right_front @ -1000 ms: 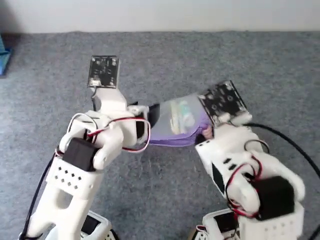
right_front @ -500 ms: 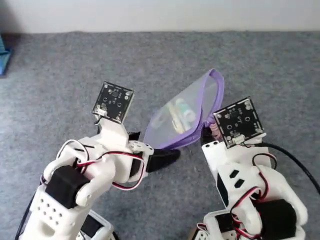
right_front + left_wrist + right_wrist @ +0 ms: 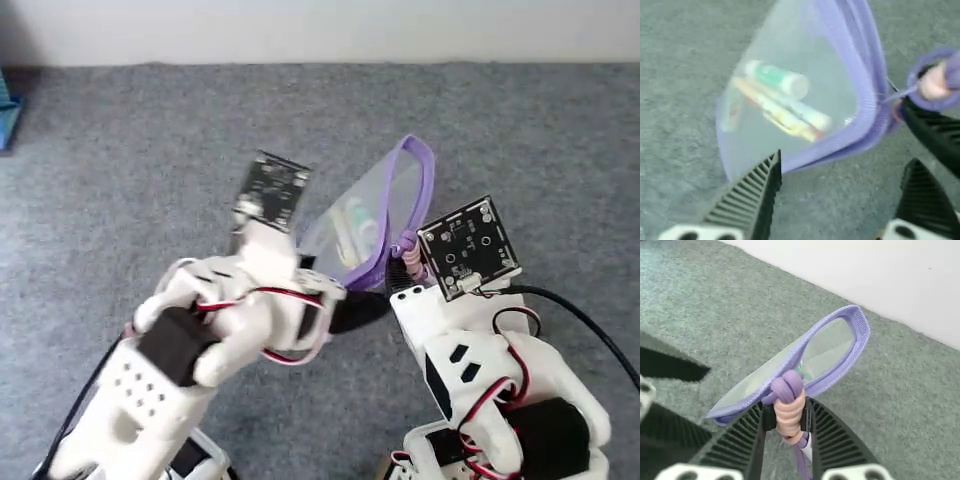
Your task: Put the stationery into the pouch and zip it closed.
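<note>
Stationery lies inside the translucent purple pouch, held up tilted over the table by its zip-pull cord, which the right arm's jaws pinch tight. The left arm's jaws gape wide just beside the pouch's lower edge, apparently placed to brace it against the zip's pull.

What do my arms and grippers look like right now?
The left arm and right arm are white shells with black motors and red wires; a black cable trails the right. The left gripper and right gripper have black ribbed fingers. Square black boards top both wrists.
</note>
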Available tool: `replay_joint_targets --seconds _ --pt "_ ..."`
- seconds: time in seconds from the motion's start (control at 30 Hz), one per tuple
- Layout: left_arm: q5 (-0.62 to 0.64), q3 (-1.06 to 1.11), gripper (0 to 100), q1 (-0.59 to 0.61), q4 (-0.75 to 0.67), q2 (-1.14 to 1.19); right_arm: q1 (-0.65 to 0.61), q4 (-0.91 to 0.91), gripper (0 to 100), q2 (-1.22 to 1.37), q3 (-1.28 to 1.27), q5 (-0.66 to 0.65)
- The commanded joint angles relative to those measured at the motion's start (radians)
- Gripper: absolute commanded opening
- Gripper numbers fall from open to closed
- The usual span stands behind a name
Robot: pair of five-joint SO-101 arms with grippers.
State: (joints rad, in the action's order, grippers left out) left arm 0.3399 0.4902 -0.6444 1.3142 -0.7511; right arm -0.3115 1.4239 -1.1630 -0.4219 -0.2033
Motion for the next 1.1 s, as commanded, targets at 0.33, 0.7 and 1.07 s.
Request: replay_joint_targets --seconds 0.33,0.7,1.07 --pt "0.098 -0.048 35 0.032 -0.189 0.127 -0.01 -0.019 0.8 -0.022 0.011 0.008" --pt "0.132 -0.01 15 -0.015 -0.192 0.12 -0.008 -0.031 0.8 -0.022 0.012 0.005" --pt "0.129 -0.007 2 -0.035 -0.187 0.12 -0.007 -0.11 0.8 -0.022 0.012 0.003"
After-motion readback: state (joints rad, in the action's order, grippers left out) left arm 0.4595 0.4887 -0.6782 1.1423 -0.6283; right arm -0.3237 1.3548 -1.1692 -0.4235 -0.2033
